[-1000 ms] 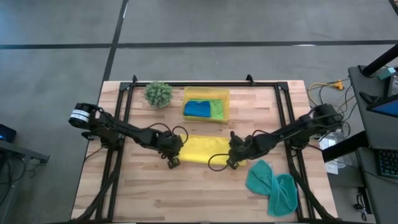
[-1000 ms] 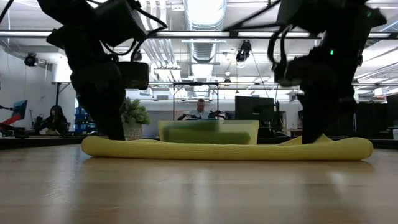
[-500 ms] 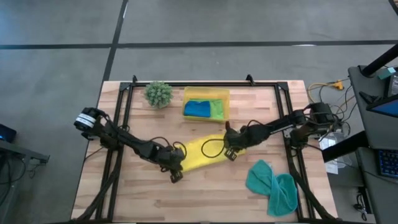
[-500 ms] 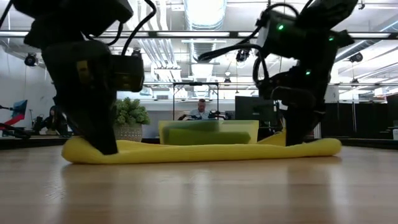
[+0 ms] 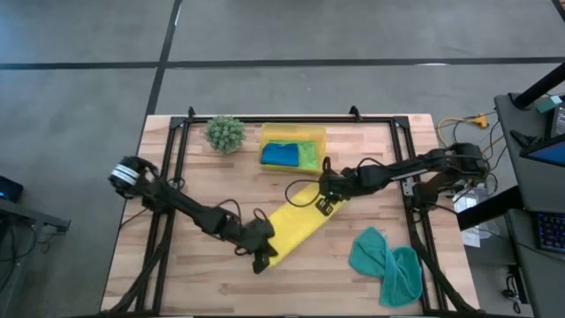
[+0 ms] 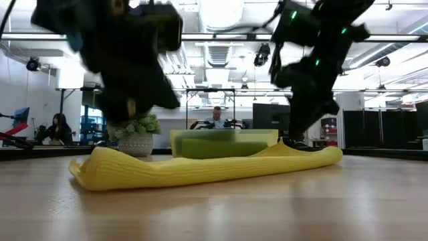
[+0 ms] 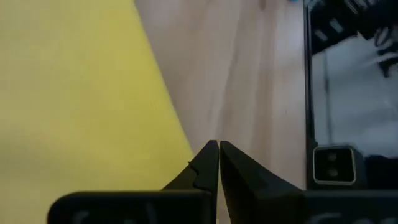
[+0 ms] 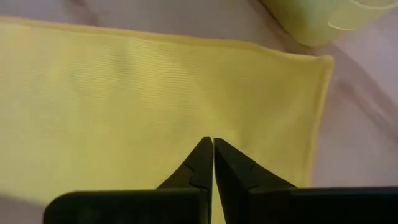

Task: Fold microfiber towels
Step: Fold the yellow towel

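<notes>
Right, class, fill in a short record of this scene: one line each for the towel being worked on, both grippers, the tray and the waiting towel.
Towel in work: yellow towel, lying diagonally on the table
Left gripper: shut, at the towel's near end
Right gripper: shut, at its far end
Yellow tray: holds blue towel and lime green towel
Waiting: teal towel, crumpled

Right gripper (image 8: 212, 163) — fingers pressed together — over the yellow towel (image 8: 143, 99), tray (image 8: 323, 18) corner beyond.
</notes>
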`<state>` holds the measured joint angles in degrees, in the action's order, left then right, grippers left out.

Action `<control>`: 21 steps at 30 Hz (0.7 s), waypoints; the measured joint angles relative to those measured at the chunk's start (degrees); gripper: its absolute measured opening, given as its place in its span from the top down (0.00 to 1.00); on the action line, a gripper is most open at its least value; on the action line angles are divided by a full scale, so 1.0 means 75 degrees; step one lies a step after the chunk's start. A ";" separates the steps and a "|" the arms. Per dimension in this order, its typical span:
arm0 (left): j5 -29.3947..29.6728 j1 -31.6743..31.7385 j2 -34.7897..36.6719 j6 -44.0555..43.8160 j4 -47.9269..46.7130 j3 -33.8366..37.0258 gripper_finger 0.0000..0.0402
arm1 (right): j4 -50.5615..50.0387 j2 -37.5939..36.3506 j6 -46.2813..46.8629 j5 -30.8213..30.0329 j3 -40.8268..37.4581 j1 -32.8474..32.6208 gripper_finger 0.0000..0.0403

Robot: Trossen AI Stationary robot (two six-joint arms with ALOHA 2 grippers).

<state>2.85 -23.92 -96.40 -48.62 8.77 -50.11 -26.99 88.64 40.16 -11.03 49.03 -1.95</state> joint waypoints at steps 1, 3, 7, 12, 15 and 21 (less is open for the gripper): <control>0.0174 0.0039 0.0219 0.0189 -0.0310 -0.0060 1.00 | 0.0010 -0.0178 0.0225 -0.0076 -0.0018 -0.0113 0.98; 0.0534 0.0082 0.0628 0.0547 -0.0998 -0.0084 1.00 | 0.0135 -0.0456 0.0570 -0.0179 -0.0025 -0.0370 0.98; 0.0888 0.0378 0.1123 0.1348 -0.1337 -0.0039 1.00 | 0.0667 -0.0709 0.0947 -0.0311 -0.0008 -0.0927 0.98; 0.0294 0.1294 0.0832 0.2664 -0.1475 -0.0008 1.00 | 0.2670 -0.0492 0.0878 -0.0612 0.0010 -0.1731 0.98; -0.0127 0.1951 0.0594 0.3697 -0.1329 -0.0064 1.00 | 0.4050 0.0015 0.0797 -0.1288 0.0003 -0.2252 0.98; -0.1877 0.3334 -0.0033 0.4589 -0.0457 -0.0126 1.00 | 0.5579 0.1335 0.1618 -0.2162 0.0114 -0.2988 0.98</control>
<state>-11.23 1.09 -96.65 -14.21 5.34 -51.06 14.85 98.65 52.29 -27.24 49.88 -24.36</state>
